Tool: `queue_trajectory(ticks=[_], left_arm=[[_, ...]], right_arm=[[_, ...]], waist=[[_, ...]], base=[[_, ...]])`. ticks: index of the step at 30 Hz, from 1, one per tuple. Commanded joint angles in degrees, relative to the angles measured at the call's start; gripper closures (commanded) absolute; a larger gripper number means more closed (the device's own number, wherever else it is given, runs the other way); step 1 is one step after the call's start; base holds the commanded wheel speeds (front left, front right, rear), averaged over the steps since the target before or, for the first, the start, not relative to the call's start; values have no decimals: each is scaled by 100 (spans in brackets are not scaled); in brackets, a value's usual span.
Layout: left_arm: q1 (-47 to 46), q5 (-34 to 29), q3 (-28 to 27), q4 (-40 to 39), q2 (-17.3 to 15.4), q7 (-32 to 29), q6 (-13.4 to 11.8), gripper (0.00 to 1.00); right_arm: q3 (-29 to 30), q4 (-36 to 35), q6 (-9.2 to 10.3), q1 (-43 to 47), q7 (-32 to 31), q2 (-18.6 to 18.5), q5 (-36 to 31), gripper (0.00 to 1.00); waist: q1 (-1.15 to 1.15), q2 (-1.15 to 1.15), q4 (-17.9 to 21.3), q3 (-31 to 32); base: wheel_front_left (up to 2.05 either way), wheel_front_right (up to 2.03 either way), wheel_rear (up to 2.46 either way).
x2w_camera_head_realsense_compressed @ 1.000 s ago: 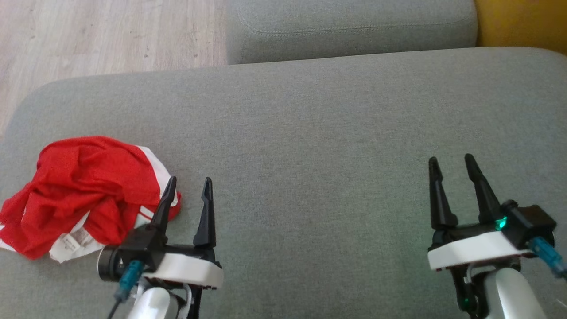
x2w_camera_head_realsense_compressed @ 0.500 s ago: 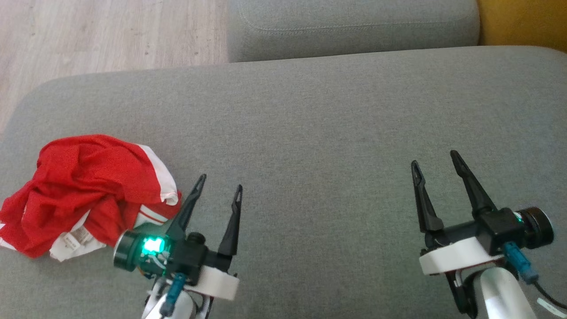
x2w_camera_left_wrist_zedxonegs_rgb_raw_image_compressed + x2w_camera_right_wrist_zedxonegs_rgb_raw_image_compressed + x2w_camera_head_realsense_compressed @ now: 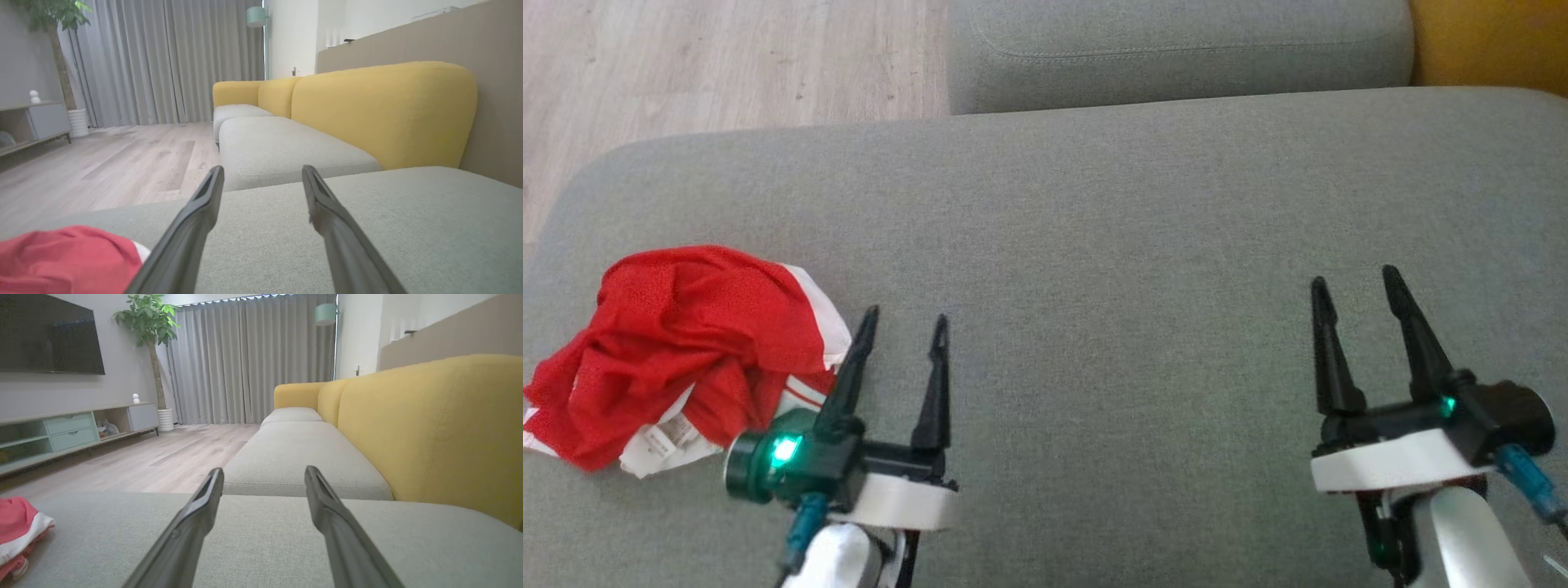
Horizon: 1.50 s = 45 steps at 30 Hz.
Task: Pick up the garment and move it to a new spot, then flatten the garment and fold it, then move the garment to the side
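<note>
Garment: we see a red garment (image 3: 678, 343) with white trim and a small label, crumpled into a loose heap.
Place: it lies at the left end of the grey sofa seat (image 3: 1094, 229).
Fabric: the red cloth looks thin and meshy, while the seat is a coarse weave with rounded corners.
Left pincer: our left pincer (image 3: 907, 314) is spread wide and empty, just beside the heap's right edge.
Right pincer: our right pincer (image 3: 1354, 276) is also spread and empty, well apart from the garment over bare seat.
Around: a yellow backrest (image 3: 384, 110) and a pale wooden floor (image 3: 727, 65).
</note>
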State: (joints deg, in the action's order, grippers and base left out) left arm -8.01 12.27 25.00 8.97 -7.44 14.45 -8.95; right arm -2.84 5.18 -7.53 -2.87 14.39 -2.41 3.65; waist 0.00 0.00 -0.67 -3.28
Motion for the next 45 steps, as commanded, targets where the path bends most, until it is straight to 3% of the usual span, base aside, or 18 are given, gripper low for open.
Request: queue_trajectory(ticks=[1, 5, 9, 23, 45], left_arm=[[-39, 137, -351, -125, 56, 55, 74, 0], [107, 390, -669, 13, 241, 55, 316, 0], [144, 363, -754, 169, 299, 55, 399, 0], [96, 163, -935, 372, 432, 55, 582, 0], [461, -63, -1513, 411, 448, 55, 552, 0]], right_arm=[[-65, -125, 4, -72, 61, -47, 196, 0], [-15, 16, 4, 72, 61, -47, 940, 0], [-62, 174, 4, 105, 61, -47, 1166, 0], [-72, 186, 4, 57, 61, -47, 1068, 0], [-1020, 116, 4, 308, 61, -47, 1175, 0]], waist=[[0, 0, -9, 6], [0, 0, -7, 10], [0, 0, 0, 10], [0, 0, -83, 46], [0, 0, -1450, 427]], base=[[0, 0, 0], [0, 0, 0], [0, 0, 0], [0, 0, 0], [0, 0, 0]])
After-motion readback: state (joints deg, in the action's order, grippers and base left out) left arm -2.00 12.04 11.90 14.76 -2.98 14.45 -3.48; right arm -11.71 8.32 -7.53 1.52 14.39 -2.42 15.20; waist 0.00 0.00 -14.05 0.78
